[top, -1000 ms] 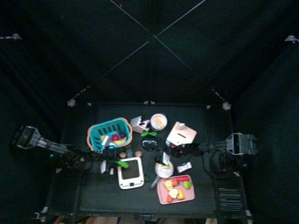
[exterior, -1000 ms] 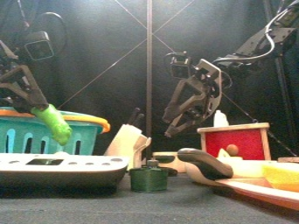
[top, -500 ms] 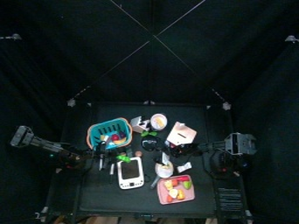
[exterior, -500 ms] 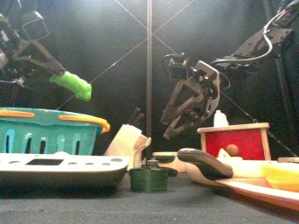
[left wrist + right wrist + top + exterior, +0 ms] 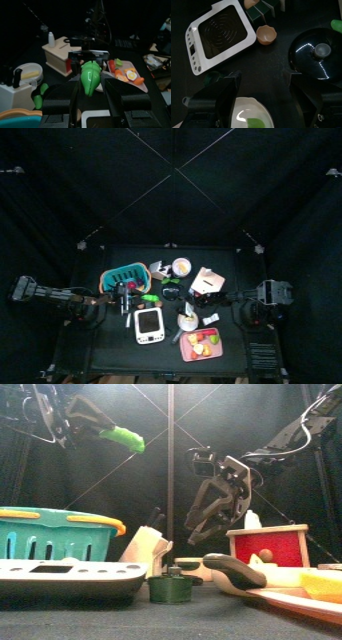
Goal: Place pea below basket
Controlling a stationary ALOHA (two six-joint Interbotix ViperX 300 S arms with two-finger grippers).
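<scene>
The pick-up is done: the left gripper has its jaws clamped on the pea pod, held high above the worktop, beside the teal basket. Placing it below the basket remains. The right gripper (resting) hangs with jaws apart.

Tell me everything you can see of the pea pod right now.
The pea pod is a glossy, bright green toy pod, plastic by the look, long and slightly curved with rounded ends. The left gripper clamps it between its two black jaws, which touch it on either side; nothing else touches it. In the front view it hangs high in the air, tilted with its free end lower, well above the teal basket and clear of the table.
</scene>
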